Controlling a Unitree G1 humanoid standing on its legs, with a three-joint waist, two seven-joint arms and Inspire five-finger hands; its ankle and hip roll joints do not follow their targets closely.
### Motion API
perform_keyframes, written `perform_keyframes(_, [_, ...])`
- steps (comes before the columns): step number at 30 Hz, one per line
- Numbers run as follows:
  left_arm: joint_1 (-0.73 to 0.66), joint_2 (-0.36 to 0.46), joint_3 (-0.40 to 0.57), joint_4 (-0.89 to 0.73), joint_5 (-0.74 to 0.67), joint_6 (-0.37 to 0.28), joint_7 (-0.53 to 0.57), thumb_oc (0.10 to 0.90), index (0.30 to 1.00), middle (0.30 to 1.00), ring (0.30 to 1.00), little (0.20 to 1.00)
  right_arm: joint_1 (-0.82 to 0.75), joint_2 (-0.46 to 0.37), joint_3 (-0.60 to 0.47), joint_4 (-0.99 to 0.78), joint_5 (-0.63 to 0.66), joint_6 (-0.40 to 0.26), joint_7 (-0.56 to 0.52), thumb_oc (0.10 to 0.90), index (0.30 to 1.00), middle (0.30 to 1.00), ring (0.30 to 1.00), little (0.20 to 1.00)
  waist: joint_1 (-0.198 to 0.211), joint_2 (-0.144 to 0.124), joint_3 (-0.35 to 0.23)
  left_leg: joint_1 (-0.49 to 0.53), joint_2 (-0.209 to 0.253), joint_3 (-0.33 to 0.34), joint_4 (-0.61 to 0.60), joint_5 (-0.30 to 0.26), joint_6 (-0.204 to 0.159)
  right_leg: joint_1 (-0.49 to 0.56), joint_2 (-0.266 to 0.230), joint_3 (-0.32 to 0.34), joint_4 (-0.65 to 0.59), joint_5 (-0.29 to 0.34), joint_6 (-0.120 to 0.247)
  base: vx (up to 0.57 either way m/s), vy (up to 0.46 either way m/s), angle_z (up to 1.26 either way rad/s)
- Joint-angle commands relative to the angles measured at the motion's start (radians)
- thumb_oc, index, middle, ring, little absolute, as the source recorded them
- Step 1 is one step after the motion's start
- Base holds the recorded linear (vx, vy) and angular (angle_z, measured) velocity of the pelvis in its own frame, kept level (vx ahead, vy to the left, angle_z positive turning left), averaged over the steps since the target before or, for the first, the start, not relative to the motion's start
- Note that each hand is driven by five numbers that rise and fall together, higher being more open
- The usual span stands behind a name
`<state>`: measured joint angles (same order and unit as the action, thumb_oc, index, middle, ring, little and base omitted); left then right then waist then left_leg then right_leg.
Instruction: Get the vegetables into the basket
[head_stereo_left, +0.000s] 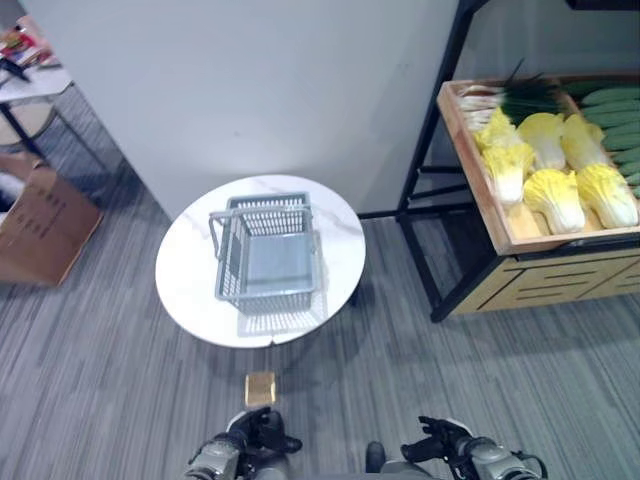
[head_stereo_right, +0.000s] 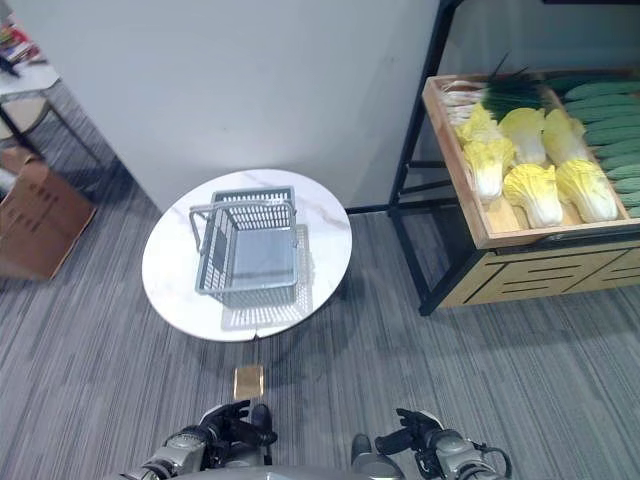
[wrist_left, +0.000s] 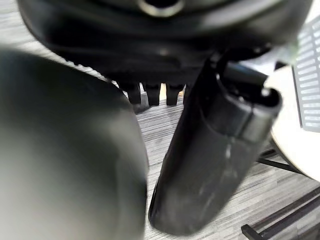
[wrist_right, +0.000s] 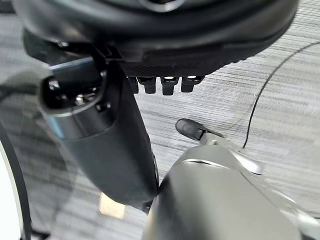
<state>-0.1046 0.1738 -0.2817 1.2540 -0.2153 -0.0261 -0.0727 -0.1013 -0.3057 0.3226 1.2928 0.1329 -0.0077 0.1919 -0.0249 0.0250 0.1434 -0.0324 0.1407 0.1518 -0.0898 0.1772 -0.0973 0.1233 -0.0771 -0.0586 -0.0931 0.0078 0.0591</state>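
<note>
so, easy to botch from here: veg (head_stereo_left: 556, 165) way off to the right of the basket (head_stereo_left: 266, 251), up in a crate (head_stereo_left: 470, 150) on a rack, so a long carry past the table (head_stereo_left: 190, 285) rim and a fumbled cabbage ends up on carpet. could also clip the basket handles dropping in. left hand (head_stereo_left: 252, 437) and right hand (head_stereo_left: 443, 441) low down, near side of the basket, fingers loose and apart, holding nothing, touching nothing. basket empty, sat mid-table.

We see grey wire basket (head_stereo_left: 267, 255) upright, empty, on round white table (head_stereo_left: 190, 270); yellow cabbages (head_stereo_left: 555, 170) and green cucumbers (head_stereo_left: 618, 125) lie in wooden crate (head_stereo_left: 470, 150).
</note>
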Motion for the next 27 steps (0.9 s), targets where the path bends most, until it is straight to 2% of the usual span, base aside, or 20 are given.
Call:
perform_keyframes(1, [-0.010,0.009,-0.003,0.035,0.010,-0.009,0.001,0.900,1.000,1.000,1.000,1.000,0.030,-0.006,0.042,0.051,-0.040,0.015,0.008,0.900,1.000,1.000,1.000,1.000,0.007,-0.009,0.011,-0.019,0.013,-0.015,0.003,0.027,-0.059,0.062,-0.024,0.018,0.006,-0.037,0.075,0.12,0.155,-0.18])
perform_keyframes(8, [-0.019,0.021,-0.028,0.029,0.056,-0.014,-0.004,0.900,1.000,1.000,1.000,1.000,0.025,0.012,0.052,0.040,-0.065,0.016,0.007,0.900,1.000,1.000,1.000,1.000,-0.007,-0.038,-0.017,0.019,-0.032,0.051,0.003,-0.039,-0.009,0.061,-0.077,0.048,0.018,-0.029,0.113,0.11,0.137,-0.14])
perform_keyframes(10, [-0.020,0.026,-0.025,0.026,0.051,-0.013,-0.006,0.900,1.000,1.000,1.000,1.000,0.022,0.014,0.049,0.036,-0.060,0.016,0.009,0.900,1.000,1.000,1.000,1.000,-0.007,-0.043,-0.017,0.026,-0.041,0.063,0.003,-0.052,0.001,0.046,-0.084,0.054,0.055,-0.029,0.122,0.07,0.140,-0.10])
perform_keyframes(11, [-0.022,0.033,-0.020,0.023,0.056,-0.012,-0.009,0.900,1.000,1.000,1.000,1.000,0.017,0.015,0.048,0.028,-0.060,0.017,0.011,0.900,1.000,1.000,1.000,1.000,-0.005,-0.043,-0.010,0.036,-0.047,0.076,0.003,-0.068,0.017,0.010,-0.085,0.052,0.139,-0.027,0.136,0.03,0.094,-0.12])
perform_keyframes(12, [-0.022,0.033,-0.020,0.023,0.056,-0.012,-0.010,0.900,1.000,1.000,1.000,1.000,0.017,0.015,0.048,0.028,-0.060,0.017,0.011,0.900,1.000,1.000,1.000,1.000,-0.002,-0.044,-0.011,0.036,-0.048,0.079,0.003,-0.069,0.018,0.004,-0.086,0.056,0.147,-0.031,0.137,0.02,0.157,-0.30])
perform_keyframes(13, [-0.030,0.041,-0.011,0.026,0.050,-0.009,-0.008,0.900,1.000,1.000,1.000,1.000,-0.001,0.023,0.052,0.015,-0.059,0.016,0.016,0.900,1.000,1.000,1.000,1.000,0.000,-0.044,0.016,0.072,-0.050,0.105,0.003,-0.094,0.032,-0.099,-0.087,0.039,0.324,0.044,0.184,-0.01,0.096,-0.68])
perform_keyframes(15, [-0.038,0.049,-0.010,0.028,0.055,-0.005,-0.010,0.900,1.000,1.000,1.000,1.000,-0.006,0.025,0.051,-0.005,-0.056,0.017,0.016,0.900,1.000,1.000,1.000,1.000,-0.013,-0.036,0.046,0.100,-0.042,0.116,0.003,-0.110,0.035,-0.197,-0.102,0.007,0.458,0.139,0.203,0.05,0.097,-0.91])
perform_keyframes(16, [-0.040,0.053,-0.010,0.041,0.067,-0.003,-0.015,0.900,1.000,1.000,1.000,1.000,-0.007,0.025,0.044,-0.001,-0.053,0.016,0.015,0.900,1.000,1.000,1.000,1.000,-0.026,-0.042,0.048,0.114,-0.052,0.113,0.003,-0.127,0.026,-0.237,-0.124,-0.020,0.388,0.162,0.196,0.12,0.050,-0.46])
perform_keyframes(17, [-0.040,0.053,-0.010,0.041,0.067,-0.003,-0.015,0.900,1.000,1.000,1.000,1.000,-0.007,0.025,0.044,-0.001,-0.053,0.016,0.015,0.900,1.000,1.000,1.000,1.000,-0.029,-0.042,0.050,0.117,-0.052,0.110,0.003,-0.129,0.025,-0.231,-0.124,-0.024,0.387,0.159,0.197,0.18,0.020,-0.19])
perform_keyframes(19, [-0.041,0.057,-0.010,0.045,0.066,-0.006,-0.016,0.900,1.000,1.000,1.000,1.000,-0.005,0.026,0.053,0.002,-0.055,0.018,0.017,0.900,1.000,1.000,1.000,1.000,-0.042,-0.053,0.053,0.127,-0.067,0.090,0.003,-0.136,0.020,-0.233,-0.099,-0.028,0.269,0.154,0.171,0.16,-0.005,0.05])
perform_keyframes(21, [-0.047,0.062,-0.015,0.041,0.069,-0.010,-0.017,0.900,1.000,1.000,1.000,1.000,-0.002,0.025,0.058,0.006,-0.049,0.017,0.017,0.900,1.000,1.000,1.000,1.000,-0.053,-0.059,0.051,0.130,-0.071,0.068,0.003,-0.140,0.022,-0.204,-0.075,0.021,0.206,0.125,0.159,0.11,0.012,0.24])
perform_keyframes(27, [-0.028,0.044,-0.014,0.047,0.068,-0.011,-0.007,0.900,1.000,1.000,1.000,1.000,0.003,0.022,0.079,0.004,-0.089,0.003,-0.015,0.900,1.000,1.000,1.000,1.000,-0.030,-0.069,0.012,0.128,-0.071,0.071,0.003,-0.142,0.021,-0.099,-0.079,-0.027,0.074,0.087,0.130,0.06,-0.018,0.30])
